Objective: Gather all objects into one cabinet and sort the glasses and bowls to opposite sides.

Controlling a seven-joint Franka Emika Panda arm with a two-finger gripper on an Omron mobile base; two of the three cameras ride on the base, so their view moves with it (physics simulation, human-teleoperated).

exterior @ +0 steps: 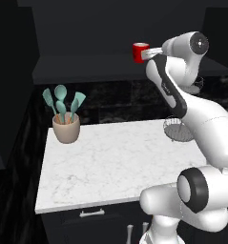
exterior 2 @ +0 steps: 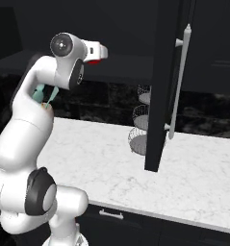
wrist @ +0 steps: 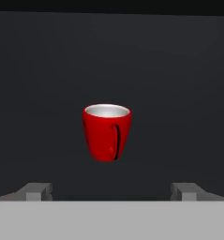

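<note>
A small red cup [wrist: 106, 133] with a white inside and a handle facing the hand stands upright on the dark shelf of the upper cabinet [exterior: 87, 66]. In the left base view the red cup [exterior: 140, 51] sits just left of my gripper [exterior: 152, 52], which is raised to shelf height. The hand view shows the gripper [wrist: 111, 192] open, its fingertips [wrist: 38, 191] wide apart and short of the cup, nothing between them. From the right, the gripper [exterior 2: 105, 52] hides most of the cup [exterior 2: 94, 61]. The cabinet's tall door [exterior 2: 162, 96] with its silver bar handle [exterior 2: 180, 81] stands open.
A beige utensil pot [exterior: 66, 127] with teal utensils stands at the back left of the white marble counter [exterior: 115, 162]. A tiered wire basket rack [exterior 2: 141, 129] stands at the back right, partly behind the open door. Lower cabinets with short handles [exterior: 92, 213] run below.
</note>
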